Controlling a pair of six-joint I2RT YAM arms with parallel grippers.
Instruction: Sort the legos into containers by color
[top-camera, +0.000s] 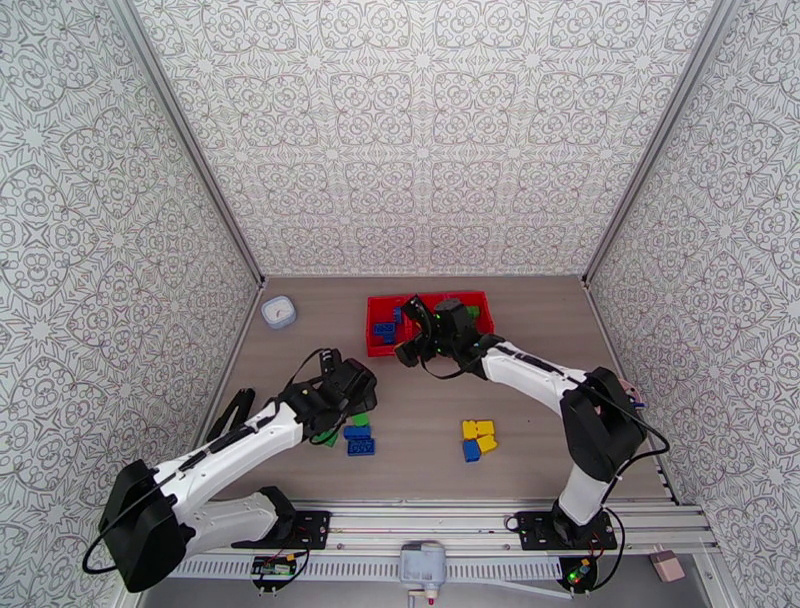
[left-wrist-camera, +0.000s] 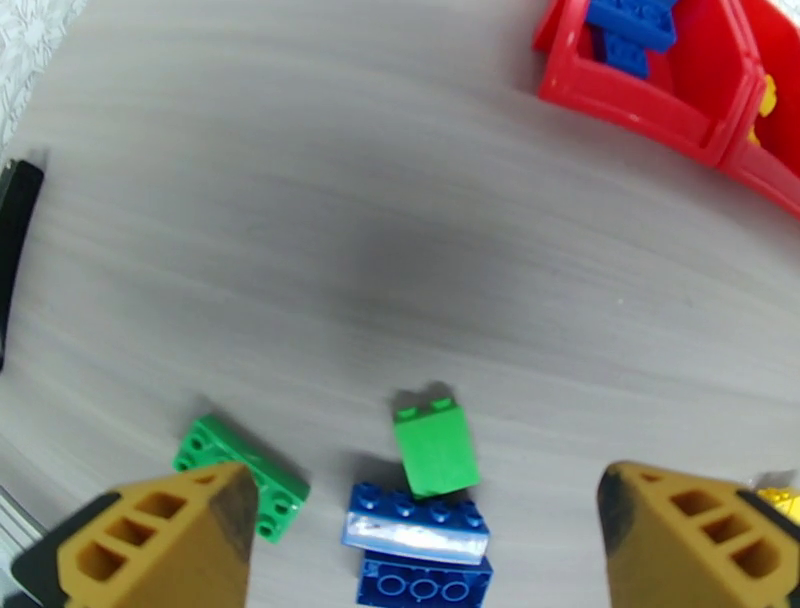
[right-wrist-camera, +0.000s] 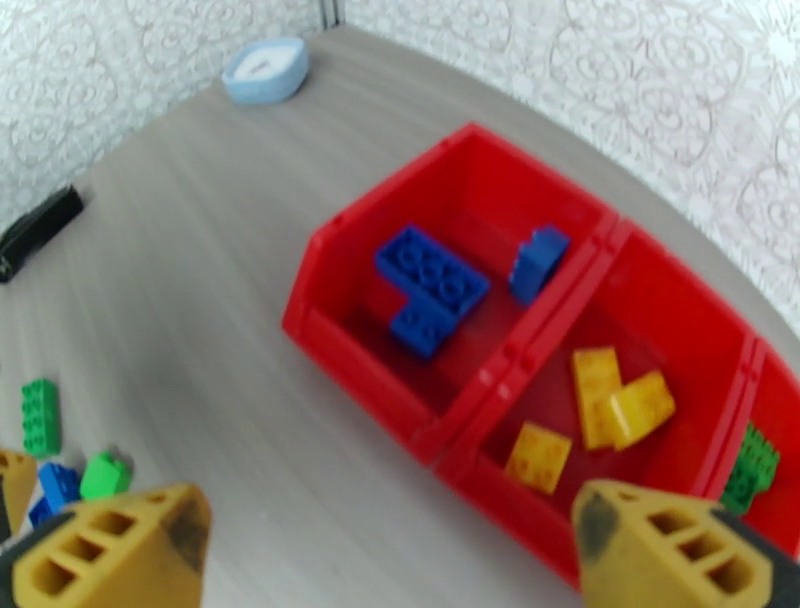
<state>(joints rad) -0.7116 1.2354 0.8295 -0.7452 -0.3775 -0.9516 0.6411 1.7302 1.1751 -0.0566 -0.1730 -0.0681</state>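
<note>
Gaping empty: left end effector (left-wrist-camera: 425, 492), right end effector (right-wrist-camera: 390, 508); studded legos (right-wrist-camera: 430, 280) (blue, yellow, green), red tray (right-wrist-camera: 360, 375).

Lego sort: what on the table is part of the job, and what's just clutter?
Part of the job: red tray; sorted bricks inside it; loose green bricks, blue bricks and yellow bricks on the table.
Lying about: light blue clock; black object at the table's left edge.

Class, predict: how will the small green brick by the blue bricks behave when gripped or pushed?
The green brick looks like hard plastic, so probably stiff. Its flat faces suggest sliding, not rolling. Small, so likely light.
</note>
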